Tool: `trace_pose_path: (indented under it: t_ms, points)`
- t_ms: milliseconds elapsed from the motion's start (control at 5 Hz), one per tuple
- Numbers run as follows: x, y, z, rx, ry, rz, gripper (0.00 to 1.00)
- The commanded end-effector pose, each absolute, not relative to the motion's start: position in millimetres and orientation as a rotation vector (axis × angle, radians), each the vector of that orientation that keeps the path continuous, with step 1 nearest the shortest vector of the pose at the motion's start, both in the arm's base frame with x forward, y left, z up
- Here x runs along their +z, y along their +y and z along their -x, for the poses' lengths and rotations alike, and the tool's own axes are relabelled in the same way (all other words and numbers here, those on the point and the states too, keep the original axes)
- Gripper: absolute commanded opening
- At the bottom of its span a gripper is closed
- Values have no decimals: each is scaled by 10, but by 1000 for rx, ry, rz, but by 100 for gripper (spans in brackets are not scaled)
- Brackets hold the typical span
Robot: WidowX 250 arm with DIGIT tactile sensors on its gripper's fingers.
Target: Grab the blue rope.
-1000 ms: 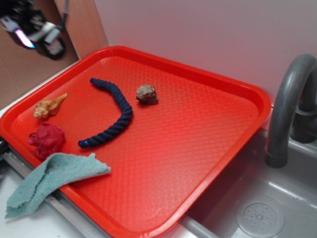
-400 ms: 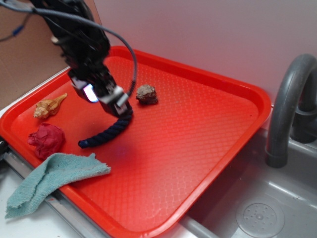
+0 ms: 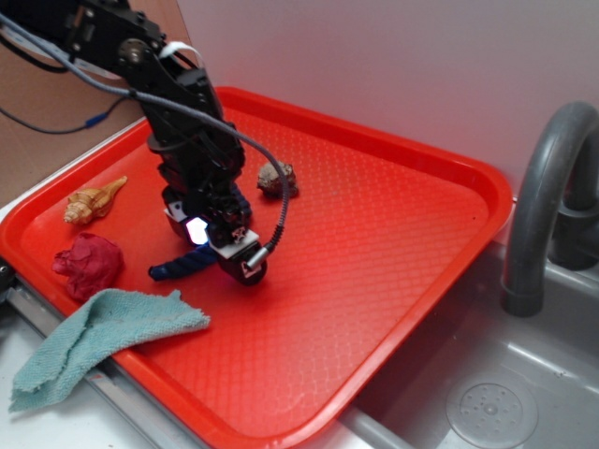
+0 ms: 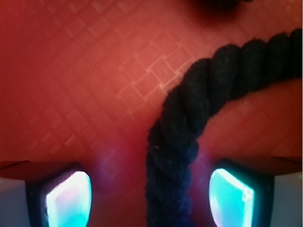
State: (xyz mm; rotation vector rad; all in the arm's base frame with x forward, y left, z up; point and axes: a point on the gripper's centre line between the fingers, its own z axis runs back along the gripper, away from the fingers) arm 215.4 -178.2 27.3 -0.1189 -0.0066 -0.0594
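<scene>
We are hovering the hand spread wide, straddling the thick dark navy twisted rope lying on the red plastic tray, its long axis running between both fingers.

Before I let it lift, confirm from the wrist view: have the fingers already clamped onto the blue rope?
No. The blue rope lies between the fingers, with red tray showing on both sides of it.
</scene>
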Motion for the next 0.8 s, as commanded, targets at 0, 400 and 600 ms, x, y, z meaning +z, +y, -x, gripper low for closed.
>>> trace_pose_path:
  t_ms: [0, 400, 600]
  points:
    - [180, -1809, -2093, -103, -14, 70, 0]
    - [533, -1728, -2116, -152, 36, 5, 0]
    - [1030, -1574, -2235, -80, -3, 50, 0]
